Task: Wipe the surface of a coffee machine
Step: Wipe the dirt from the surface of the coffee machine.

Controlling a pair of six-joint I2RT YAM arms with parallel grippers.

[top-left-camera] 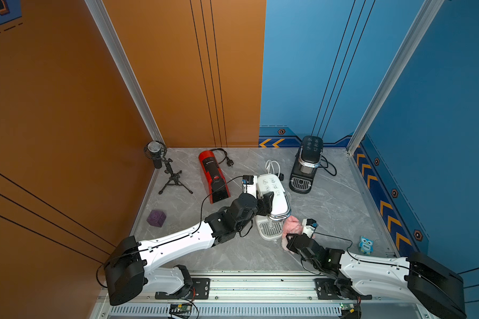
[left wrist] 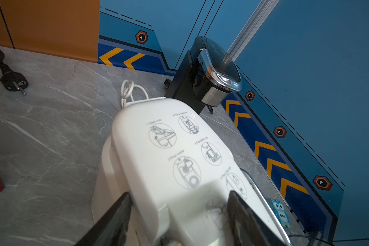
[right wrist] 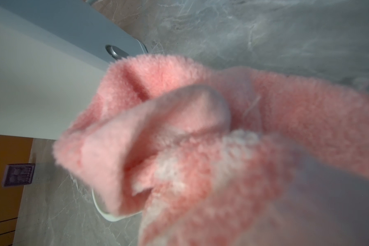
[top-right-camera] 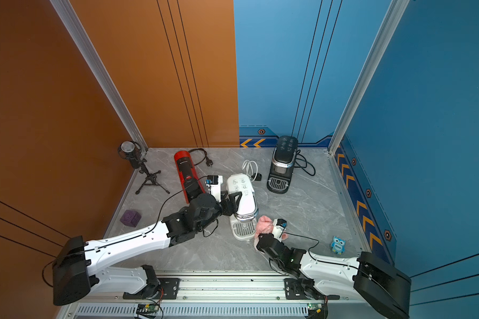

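The white coffee machine [top-left-camera: 274,193] stands upright near the middle of the counter [top-left-camera: 332,215]. The left hand [left wrist: 180,194] is clamped across its lid, one finger on each side. The right hand [top-left-camera: 291,239], closed on a bunched pink cloth [top-left-camera: 292,225], sits nearer the counter's front edge, with the cloth pressed against the machine's front beside the drip tray [top-left-camera: 268,230].
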